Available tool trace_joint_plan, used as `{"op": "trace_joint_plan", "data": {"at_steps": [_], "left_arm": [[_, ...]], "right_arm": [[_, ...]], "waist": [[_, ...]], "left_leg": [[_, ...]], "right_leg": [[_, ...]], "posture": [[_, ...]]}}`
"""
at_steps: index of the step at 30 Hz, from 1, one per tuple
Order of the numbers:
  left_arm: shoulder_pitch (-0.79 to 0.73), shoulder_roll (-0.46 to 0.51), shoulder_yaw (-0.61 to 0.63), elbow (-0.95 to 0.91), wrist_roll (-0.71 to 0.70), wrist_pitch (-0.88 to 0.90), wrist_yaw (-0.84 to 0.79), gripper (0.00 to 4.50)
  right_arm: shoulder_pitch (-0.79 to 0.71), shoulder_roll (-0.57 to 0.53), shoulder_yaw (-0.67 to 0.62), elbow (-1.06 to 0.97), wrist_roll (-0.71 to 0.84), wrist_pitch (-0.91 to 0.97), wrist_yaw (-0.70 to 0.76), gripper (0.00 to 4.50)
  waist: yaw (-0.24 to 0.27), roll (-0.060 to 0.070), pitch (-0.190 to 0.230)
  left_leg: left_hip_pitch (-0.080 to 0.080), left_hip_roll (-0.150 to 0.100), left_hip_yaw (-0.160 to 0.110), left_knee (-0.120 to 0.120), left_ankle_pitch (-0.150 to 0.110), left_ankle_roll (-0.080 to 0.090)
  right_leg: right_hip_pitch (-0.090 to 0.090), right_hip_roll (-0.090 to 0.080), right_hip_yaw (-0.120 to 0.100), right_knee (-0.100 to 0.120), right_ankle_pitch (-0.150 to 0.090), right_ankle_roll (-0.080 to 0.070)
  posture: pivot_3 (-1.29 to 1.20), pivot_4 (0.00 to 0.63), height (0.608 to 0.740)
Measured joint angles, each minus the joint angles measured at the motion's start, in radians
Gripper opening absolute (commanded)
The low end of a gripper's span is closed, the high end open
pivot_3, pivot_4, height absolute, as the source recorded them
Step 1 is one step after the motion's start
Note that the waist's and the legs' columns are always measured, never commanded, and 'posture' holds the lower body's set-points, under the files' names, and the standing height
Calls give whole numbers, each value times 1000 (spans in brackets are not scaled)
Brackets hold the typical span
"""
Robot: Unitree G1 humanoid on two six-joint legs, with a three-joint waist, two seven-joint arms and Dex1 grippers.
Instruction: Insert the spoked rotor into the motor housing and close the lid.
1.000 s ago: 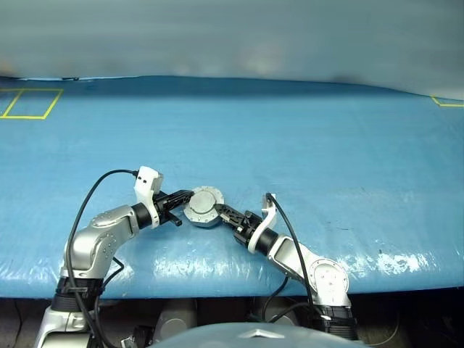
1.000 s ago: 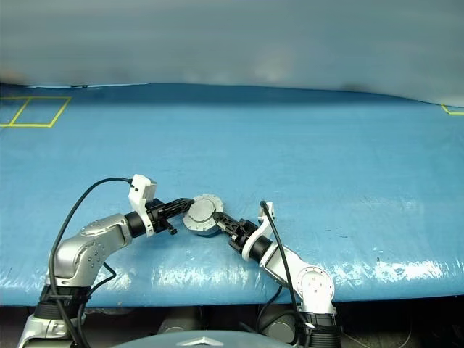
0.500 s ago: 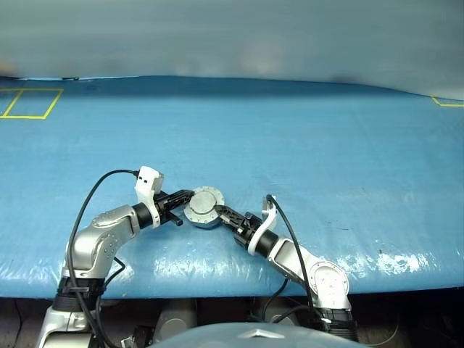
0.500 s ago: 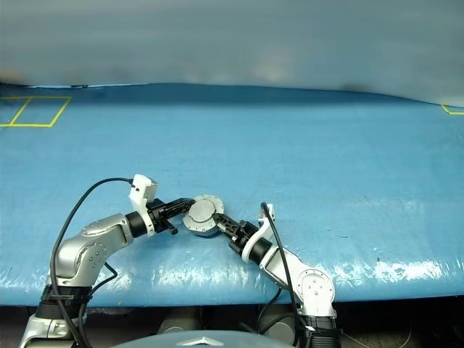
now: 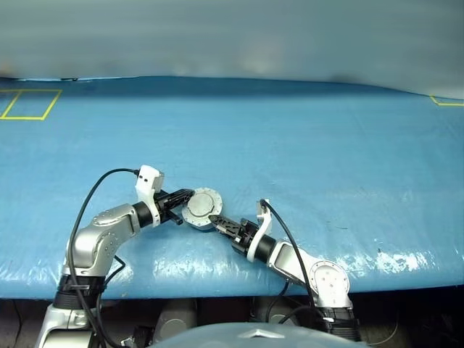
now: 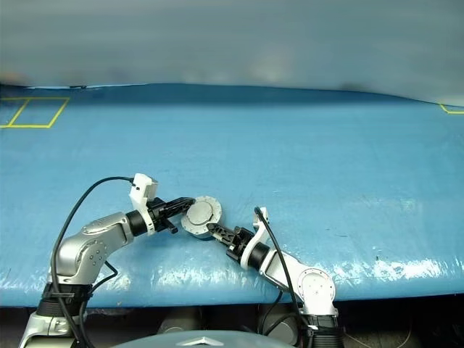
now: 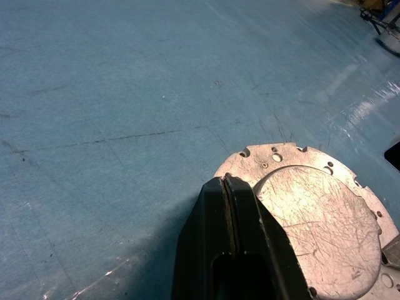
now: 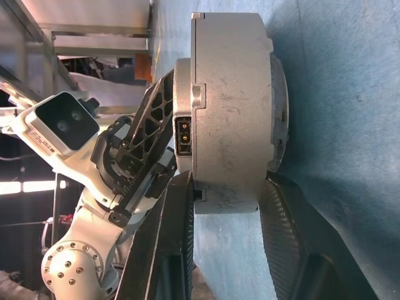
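Both arms bend inward, nearly meeting. The left gripper (image 5: 185,196) has its fingers pressed together; the right gripper (image 5: 217,220) has its fingers parted.

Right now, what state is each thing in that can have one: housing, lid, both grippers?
motor housing: lying flat on the blue table cover, between the two grippers.
lid: closed flat on the housing, plain outer face showing.
left gripper: shut, fingertips against the lid's rim.
right gripper: fingers straddling the housing's side wall; contact unclear.
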Motion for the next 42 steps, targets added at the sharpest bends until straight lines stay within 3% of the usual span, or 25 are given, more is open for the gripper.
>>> {"op": "trace_joint_plan", "data": {"at_steps": [9, 10, 12, 17, 24, 29, 34, 42], "left_arm": [[6, -13, 24, 2, -5, 6, 5, 0], [7, -17, 33, 2, -9, 9, 6, 171], [9, -29, 51, 2, -19, 22, 11, 582], [9, -85, 83, -8, -103, 51, 23, 2220], [8, -230, 315, -37, -363, 110, 205, 4490], [60, -359, 425, -73, -596, 117, 379, 4500], [132, -511, 425, -78, -773, 88, 513, 4500], [200, -521, 354, -96, -1005, 81, 645, 4500]], "right_arm": [[3, 29, -11, 1, -23, -20, -1, 1126], [3, 29, -12, 1, -20, -21, -3, 1126], [6, 29, -16, 1, -9, -23, -7, 1126], [7, 29, -15, 3, 8, -45, -17, 1126], [8, 29, -20, -2, 27, -74, -25, 1126], [-6, 29, -61, -8, 38, -138, -39, 1126], [-62, 30, -102, -11, 61, -200, -47, 1126], [-105, 31, -82, -55, 111, -218, -70, 1126]], "waist": [[-7, 0, 0], [-7, 0, 0], [-6, 0, 0], [-7, 0, 1], [-6, 0, 1], [-6, 0, 1], [-6, -1, 2], [-12, -1, 2]], "left_leg": [[0, 0, 0, 0, 0, 0], [0, 0, 0, 0, 0, 0], [-1, 0, 0, 0, 0, 0], [-1, 0, 0, 0, 0, 0], [-2, 0, -1, 0, 0, 0], [-4, -1, -1, 1, 0, 1], [-8, -1, -1, 2, 0, 1], [-15, -1, -1, 5, 0, 1]], "right_leg": [[0, 0, 0, 0, 0, 0], [0, 0, 0, 0, 0, 0], [0, 0, 0, 0, 0, 0], [-1, 0, 0, 0, 0, 1], [-1, -1, 0, -1, 0, 1], [-1, -1, 0, -2, 1, 1], [-4, -1, 0, -2, 2, 0], [-11, 0, 0, 0, 4, -4]], "posture": [[0, 150, 740], [0, 150, 740], [0, 150, 740], [0, 150, 740], [0, 150, 740], [0, 150, 740], [0, 150, 740], [0, 150, 740]]}}
